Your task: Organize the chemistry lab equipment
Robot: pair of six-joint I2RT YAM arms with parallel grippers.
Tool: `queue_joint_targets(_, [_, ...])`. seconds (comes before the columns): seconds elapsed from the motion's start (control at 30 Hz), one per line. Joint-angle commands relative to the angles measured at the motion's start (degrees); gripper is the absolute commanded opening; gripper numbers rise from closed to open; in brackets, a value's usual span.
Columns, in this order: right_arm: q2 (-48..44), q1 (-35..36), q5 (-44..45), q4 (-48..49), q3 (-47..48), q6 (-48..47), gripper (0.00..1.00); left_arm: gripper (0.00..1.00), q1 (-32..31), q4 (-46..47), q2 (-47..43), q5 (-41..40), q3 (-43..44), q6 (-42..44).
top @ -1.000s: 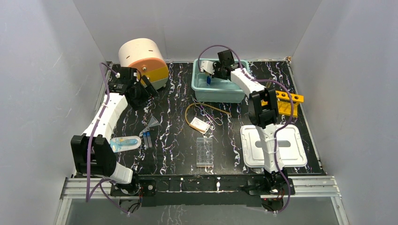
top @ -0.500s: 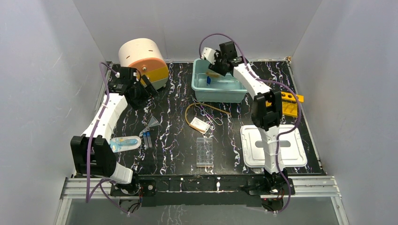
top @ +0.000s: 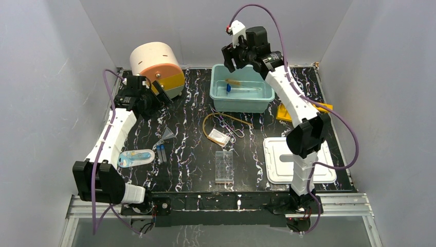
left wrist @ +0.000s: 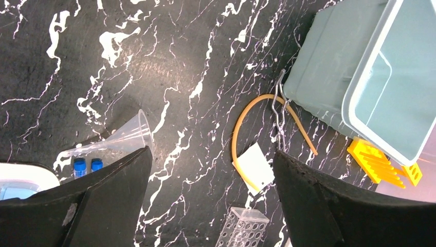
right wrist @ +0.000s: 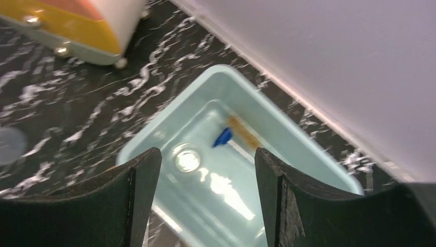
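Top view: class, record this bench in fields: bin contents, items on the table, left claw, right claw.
bin contents: blue-footed cylinder, tan piece
on the table: funnel, tubes, tongs, tag, well plate
left claw: open, empty, above the table
right claw: open, empty, above the bin

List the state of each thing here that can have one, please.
Left claw: open, empty.
Right claw: open, empty, above the bin.
Bin: uncovered.
White lid: lying flat, off the bin.
Funnel: on its side.
Cylinder: lying down in the bin.
Tubes: capped, lying flat.
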Motion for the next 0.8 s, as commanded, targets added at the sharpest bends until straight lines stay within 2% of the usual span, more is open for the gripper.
queue_joint_targets(0.0, [-4.4,0.3,-9.5,-6.6,-2.1,10.2,0.75,0.87,0.1,3.4,-3.4,0.5,-2.2,0.4])
queue_joint_targets(0.23, [-15.9,7.7,-9.8,-1.2,-22.0,15.1,0.75,0.87,0.1,7.6,-4.1,2.6,-5.9,-1.5])
queue_joint_targets(0.33, [-18.7,13.1,-4.3,-0.1,-30.2,16.2,0.73,0.87,0.1,8.0,-4.7,2.5,-6.7,-1.4])
queue_joint_targets(0.5, [-19.7,16.8,3.3,3.4,-41.3,20.2,0.64,0.87,0.1,8.0,-5.6,1.7,-7.0,-0.6])
queue_joint_targets(0.6, [-19.6,17.7,10.5,8.9,-47.2,19.9,0.59,0.88,0.1,7.8,-6.0,1.5,-7.1,-0.3])
queue_joint_targets(0.77, [-18.1,17.7,16.0,20.2,-54.2,19.3,0.55,0.88,0.1,7.7,-5.7,1.9,-6.9,0.2])
